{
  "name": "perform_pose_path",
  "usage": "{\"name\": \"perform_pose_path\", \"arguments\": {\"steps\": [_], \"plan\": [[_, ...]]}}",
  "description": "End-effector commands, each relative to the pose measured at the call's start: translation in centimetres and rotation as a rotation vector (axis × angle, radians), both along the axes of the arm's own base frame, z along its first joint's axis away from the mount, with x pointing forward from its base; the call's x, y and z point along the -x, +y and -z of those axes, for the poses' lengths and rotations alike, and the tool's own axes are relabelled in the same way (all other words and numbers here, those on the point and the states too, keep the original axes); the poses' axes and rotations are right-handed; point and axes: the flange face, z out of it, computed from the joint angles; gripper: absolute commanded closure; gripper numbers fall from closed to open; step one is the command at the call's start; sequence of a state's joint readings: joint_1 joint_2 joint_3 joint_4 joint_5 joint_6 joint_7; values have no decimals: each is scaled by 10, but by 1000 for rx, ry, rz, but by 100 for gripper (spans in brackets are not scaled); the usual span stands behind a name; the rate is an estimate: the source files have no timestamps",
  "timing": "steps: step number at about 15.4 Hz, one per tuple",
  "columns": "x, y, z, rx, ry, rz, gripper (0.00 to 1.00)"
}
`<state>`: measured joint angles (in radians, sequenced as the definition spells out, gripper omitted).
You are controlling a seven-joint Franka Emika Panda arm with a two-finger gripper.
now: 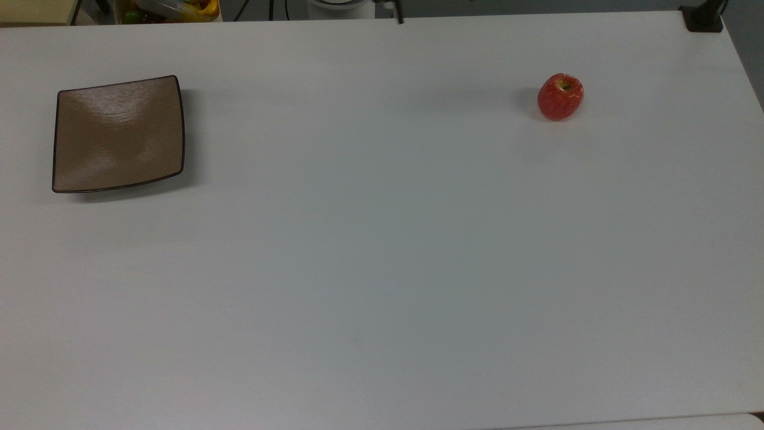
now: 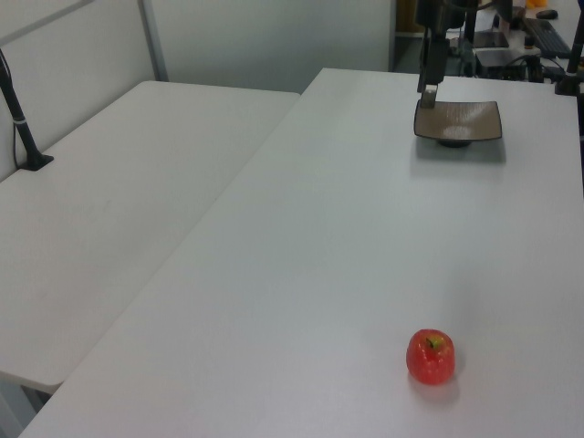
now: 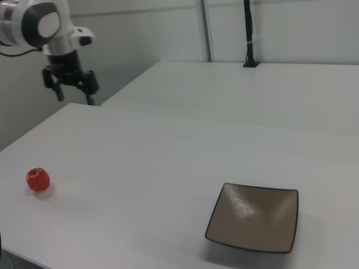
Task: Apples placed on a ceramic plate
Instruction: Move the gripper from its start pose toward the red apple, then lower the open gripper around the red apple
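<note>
Apple: I see the small round red apple with speckled skin and a yellow-green stem hollow (image 1: 560, 97) sitting alone on the bare white tabletop (image 1: 382, 251), near the top view's upper right; in the left view it lies low and right (image 2: 431, 356), in the right view far left (image 3: 37, 179)
Plate: my square glossy tan-brown ceramic plate with a thin dark rim (image 1: 117, 134) rests flat at the top view's left side, nothing on it, well apart from the apple; in the right view it sits low and right (image 3: 253, 217)
End effector: I read the black two-finger end effector (image 3: 72, 92) as spread apart in the right view, both fingers pointing down, nothing between them, hanging in the air above the far edge of the tabletop
Arm: the white and grey arm (image 3: 35, 23) reaches in from the right view's upper left; in the left view the end effector hangs in front of the plate's far-left corner
Surroundings: a second white table (image 2: 119, 192) adjoins at the left view's left, with a black post (image 2: 20, 114) clamped to it
</note>
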<state>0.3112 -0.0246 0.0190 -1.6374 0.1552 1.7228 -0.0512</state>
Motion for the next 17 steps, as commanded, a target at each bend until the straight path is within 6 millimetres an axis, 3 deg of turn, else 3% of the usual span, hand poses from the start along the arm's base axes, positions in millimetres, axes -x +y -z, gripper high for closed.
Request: {"name": "perform_pose_path", "arguments": {"steps": [1,5,10,17], "plan": [[16,68,0,-19,-17,-125,0],[40,142,12,-44,-77,-248,0],[64,209,68,20,-63,-388,0],[86,266,160,132,-52,-434,0]]}}
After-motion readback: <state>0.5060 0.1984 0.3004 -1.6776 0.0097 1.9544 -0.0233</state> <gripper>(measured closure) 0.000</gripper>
